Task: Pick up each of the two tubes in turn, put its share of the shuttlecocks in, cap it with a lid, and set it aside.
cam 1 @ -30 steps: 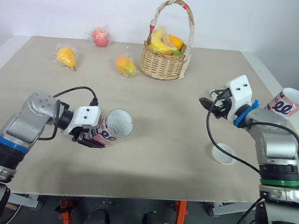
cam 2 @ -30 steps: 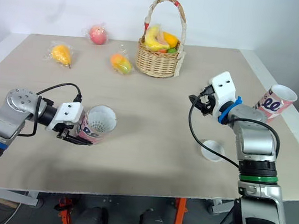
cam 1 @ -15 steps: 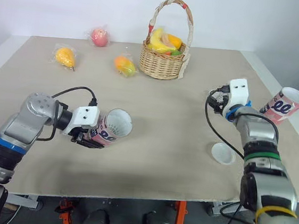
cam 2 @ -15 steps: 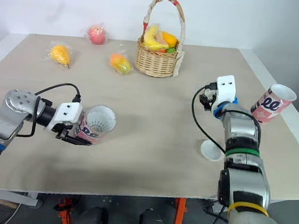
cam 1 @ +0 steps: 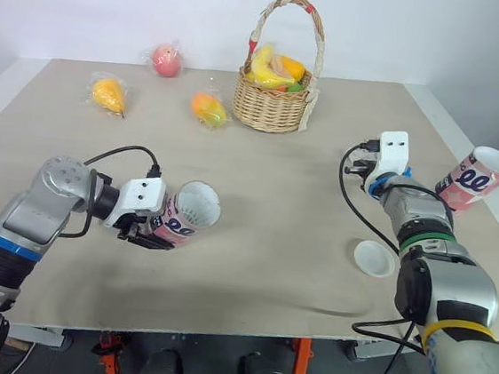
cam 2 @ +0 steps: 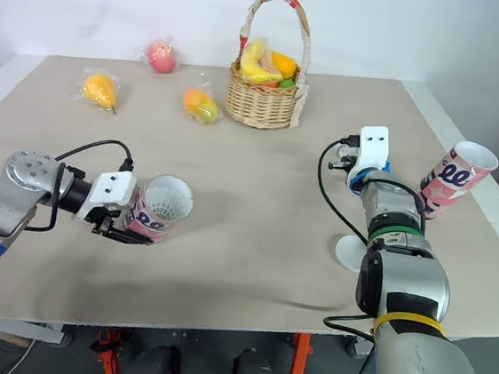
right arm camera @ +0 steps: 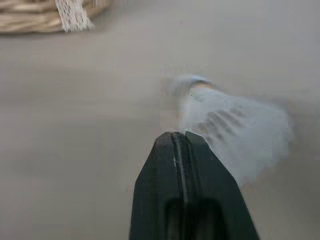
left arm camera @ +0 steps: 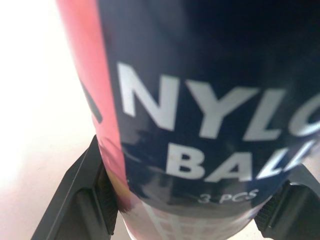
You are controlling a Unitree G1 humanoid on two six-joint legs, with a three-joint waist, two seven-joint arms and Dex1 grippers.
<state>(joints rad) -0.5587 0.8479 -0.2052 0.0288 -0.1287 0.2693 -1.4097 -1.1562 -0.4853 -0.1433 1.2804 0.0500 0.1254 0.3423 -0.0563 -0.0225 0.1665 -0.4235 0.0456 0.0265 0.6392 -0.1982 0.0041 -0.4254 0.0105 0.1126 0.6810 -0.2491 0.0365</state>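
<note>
The left pincer (cam 1: pixel 151 230) is closed on the pink and dark blue cardboard tube (cam 1: pixel 188 216). It holds the tube at a tilt just above the beige table (cam 1: pixel 275 199), left of the table's middle, and it has kept the tube there. The open mouth points up and toward the right edge. Something white and netted shows inside, maybe a shuttlecock already in.

The right arm has changed. A moment ago its elbow stuck out wide; now the elbow is tucked in and the arm has turned. The right pincer (right arm camera: pixel 178 136) has stayed about midway along the right side of the table, no nearer to the tube. Its fingers look pressed together. A blurry white feathered shuttlecock (right arm camera: pixel 235 130) sits just past the tips. Whether they grip its edge cannot be told.

So this shuttlecock is likely not in the tube yet. The round white plastic lid (cam 1: pixel 374 258) lies near the front right corner. The second pink tube (cam 1: pixel 474 178) leans at the right edge.
</note>
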